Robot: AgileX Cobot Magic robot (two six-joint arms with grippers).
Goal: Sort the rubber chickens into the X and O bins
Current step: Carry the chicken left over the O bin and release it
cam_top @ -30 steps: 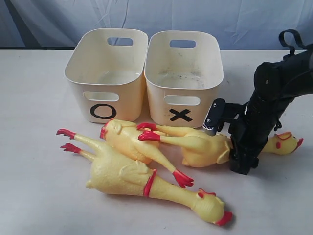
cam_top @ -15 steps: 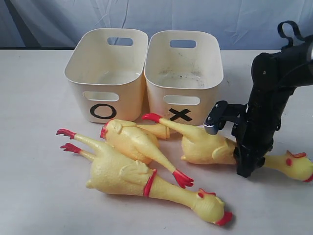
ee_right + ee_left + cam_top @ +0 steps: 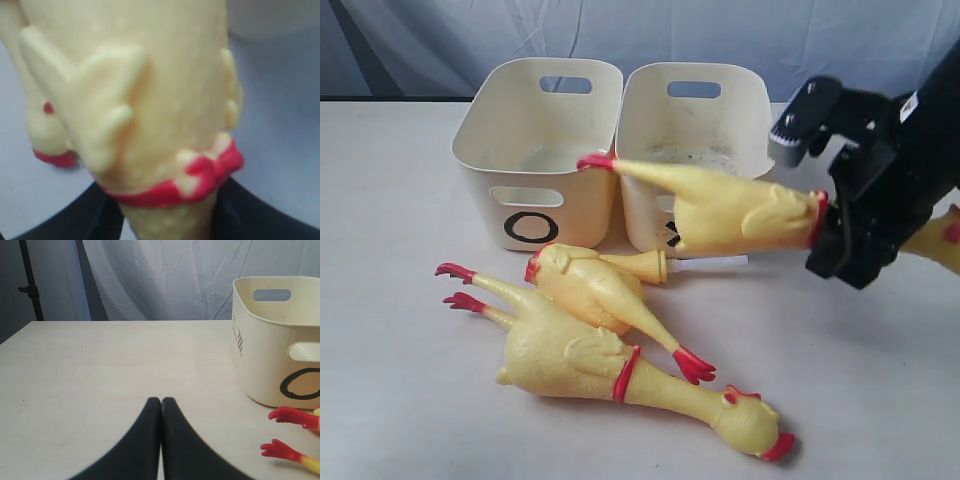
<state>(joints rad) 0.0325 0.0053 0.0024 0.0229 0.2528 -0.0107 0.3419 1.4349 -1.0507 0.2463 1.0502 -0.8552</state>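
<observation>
1. while the left gripper is held well above bare table, its two black fingers are pressed together on nothing. its wrist view has the o bin ahead to one side, with two red feet just short of it.
2. front chicken: nearest the exterior camera, flat on the table, lying diagonally. red feet at the left, red neck band mid-length, head with red comb and beak at near right. pale yellow, pebbled skin.
3. middle chicken: just behind it, also flat. red bit at its left end, one leg running toward near right to a red foot. a white tube sticks out of its far right end along the table.
4. right gripper: arm enters from the right edge, wrist angled down and left. fingers pinch the held chicken on the neck right behind its red band. right wrist view agrees: black fingers either side of the neck, wing and band filling the frame.
5. held chicken: clear of the table and roughly level. legs stretch left, red feet at the o bin's front right corner near rim height. body spans the front of the x bin and covers most of the x mark. head shows past the arm at the right edge.
6. both bins upright, side by side and touching. cream, slot handles, dark specks on the x bin floor. all three chickens are outside them.
</observation>
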